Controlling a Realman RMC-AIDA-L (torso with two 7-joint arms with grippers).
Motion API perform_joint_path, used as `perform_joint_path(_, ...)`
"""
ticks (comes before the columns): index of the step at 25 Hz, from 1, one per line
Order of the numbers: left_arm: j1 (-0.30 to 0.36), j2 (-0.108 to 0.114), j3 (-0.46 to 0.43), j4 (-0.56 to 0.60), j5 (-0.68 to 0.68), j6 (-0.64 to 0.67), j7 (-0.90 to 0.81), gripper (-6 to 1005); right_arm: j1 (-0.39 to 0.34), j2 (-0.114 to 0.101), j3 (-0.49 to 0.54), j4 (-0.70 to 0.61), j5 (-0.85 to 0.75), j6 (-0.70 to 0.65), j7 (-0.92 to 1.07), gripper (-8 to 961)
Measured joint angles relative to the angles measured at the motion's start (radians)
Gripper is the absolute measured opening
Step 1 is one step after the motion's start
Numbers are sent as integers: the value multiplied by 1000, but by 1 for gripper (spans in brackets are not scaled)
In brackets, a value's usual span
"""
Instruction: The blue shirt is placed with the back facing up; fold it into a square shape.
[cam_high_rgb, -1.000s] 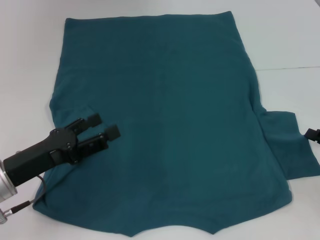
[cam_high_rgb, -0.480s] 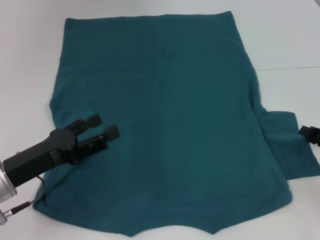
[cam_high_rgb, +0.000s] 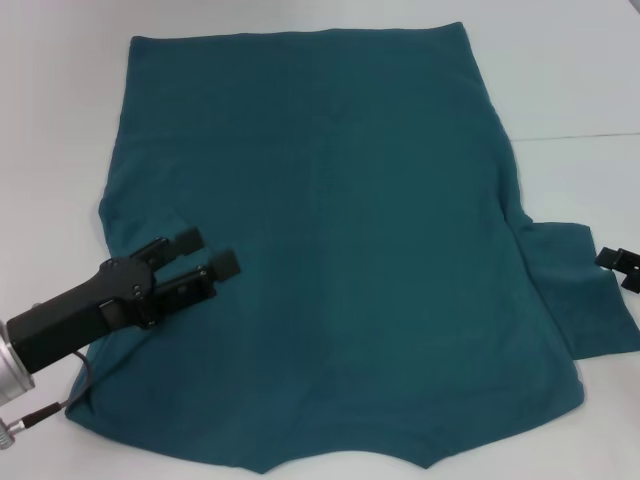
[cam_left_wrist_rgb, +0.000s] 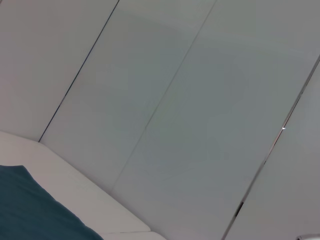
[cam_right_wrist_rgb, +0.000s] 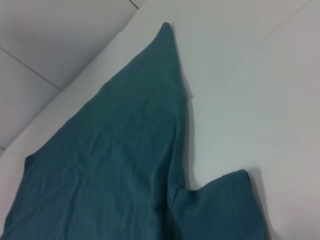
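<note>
A white table (cam_high_rgb: 575, 80) fills the head view, its surface plain and matte. A thin dark seam (cam_high_rgb: 580, 135) runs across the table on its right side, well above the middle of the view. Beyond the table's far edge stands a pale wall (cam_left_wrist_rgb: 190, 100) of large flat panels, divided by narrow dark joints (cam_left_wrist_rgb: 80, 72) that run slantwise in the left wrist view.

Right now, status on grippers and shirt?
Left gripper open, over the shirt's left side. Right gripper at the right sleeve edge. Shirt flat, left sleeve already folded in, right sleeve out. Nothing in the way.
</note>
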Motion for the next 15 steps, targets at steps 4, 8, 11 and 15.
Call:
perform_joint_path(4, -1, 0, 0, 0, -1, -1, 0, 952, 11, 0, -28, 15, 0, 25, 5, 745)
perform_joint_path(8, -3, 0, 0, 0, -2, -1, 0, 951, 27, -2, -53, 36, 0, 43, 9, 745)
perform_joint_path(11, -3, 0, 0, 0, -2, -1, 0, 951, 30, -3, -56, 38, 0, 44, 9, 744)
perform_joint_path(15, -3, 0, -1, 0, -3, -1, 0, 951, 30, -3, -54, 38, 0, 41, 10, 744)
